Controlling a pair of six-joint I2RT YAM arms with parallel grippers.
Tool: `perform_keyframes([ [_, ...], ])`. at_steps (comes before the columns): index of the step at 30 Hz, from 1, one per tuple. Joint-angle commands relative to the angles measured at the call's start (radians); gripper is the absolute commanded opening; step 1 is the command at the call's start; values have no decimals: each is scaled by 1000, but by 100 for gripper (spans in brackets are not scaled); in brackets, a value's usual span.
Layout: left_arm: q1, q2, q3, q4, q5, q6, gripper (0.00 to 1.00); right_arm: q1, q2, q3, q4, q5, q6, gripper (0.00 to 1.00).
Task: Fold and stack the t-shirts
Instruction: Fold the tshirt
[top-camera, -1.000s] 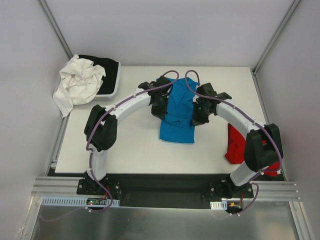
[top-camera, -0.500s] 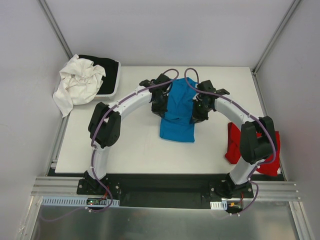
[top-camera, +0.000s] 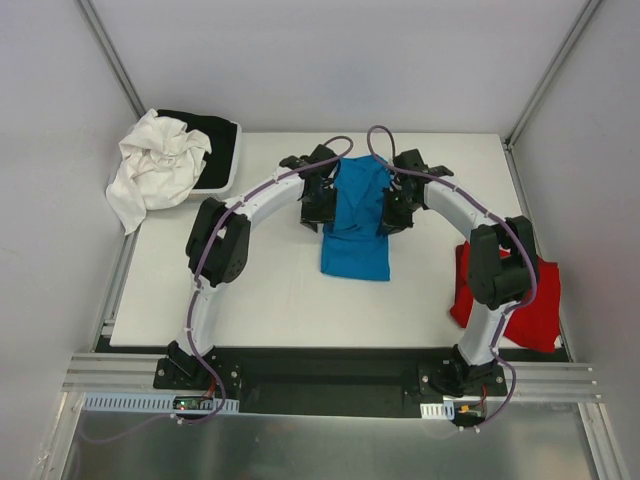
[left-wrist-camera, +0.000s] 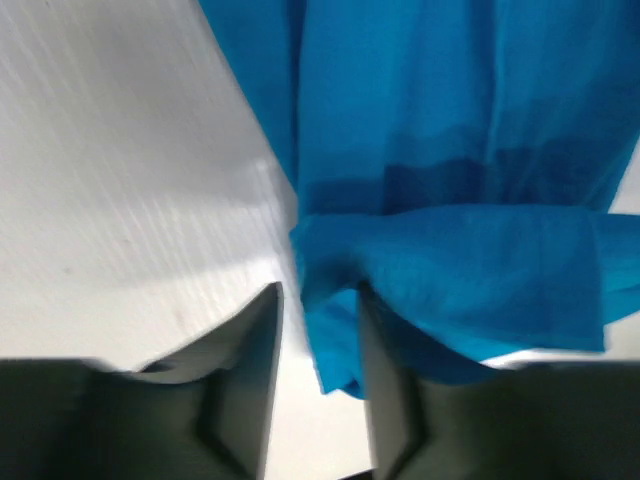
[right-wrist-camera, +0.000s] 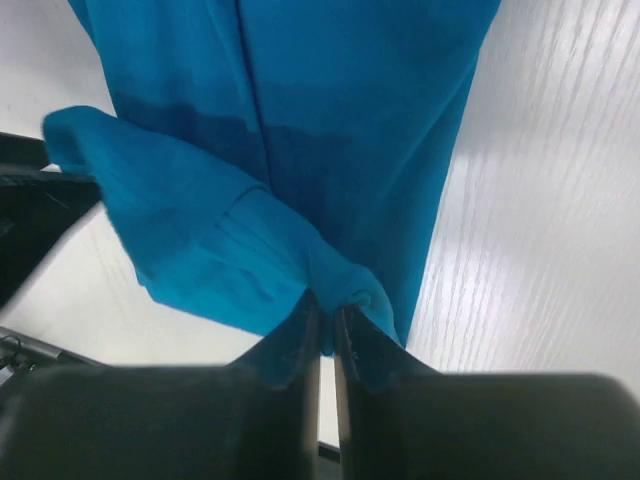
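**Top external: blue shirt runs lengthwise, a tool on each side of its middle**

The blue shirt lies mid-bench, its long axis running from the arm bases toward the far edge. The left tool and right tool flank its middle, one at each side edge, so neither arm is nearer.

From the wrist views, the right tool is clenched on a pinched fold of blue cloth. The left tool's jaws stand parted, with a blue corner loose between them and a sliver of bench showing beside it.

The raised fold hangs over the flat layer, and the near hem lies toward the bases, probably the way any further fold must travel.

The red shirt sits crumpled at the bench's right edge, beside the right arm.
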Motion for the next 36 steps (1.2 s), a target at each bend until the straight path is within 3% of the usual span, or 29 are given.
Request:
perform_keyframes([
  [1,23,9,39,-18,17,18,72,-11,20,65,-15,-27,-27,44],
  [3,25,-9,29,-20,5,24,99,-13,6,55,-12,-18,-27,62],
  [4,25,-15,24,-21,5,26,99,-13,-3,52,-10,-13,-26,71],
  [6,23,-49,2,-20,7,23,99,-13,-35,42,-12,-16,-26,72],
  [18,-14,-190,-73,-18,11,-14,99,-6,-216,-224,69,-27,42,57],
  [20,-46,-204,-77,-18,5,-28,98,1,-239,-253,72,-36,49,37],
  [21,-60,-206,-80,-17,2,-32,96,10,-239,-259,74,-33,51,25],
  [22,-72,-200,-84,-14,1,-36,87,15,-238,-267,74,-24,53,1],
  [24,-109,-181,-81,-9,-7,-36,32,24,-224,-276,85,-23,59,1],
  [25,-115,-154,-79,-11,-6,-36,11,26,-221,-273,89,-16,57,1],
  [26,-119,-143,-74,-9,-1,-37,0,27,-207,-268,91,-13,57,1],
  [36,-123,-20,-94,53,-64,-55,0,44,-42,-176,152,-18,89,1],
])
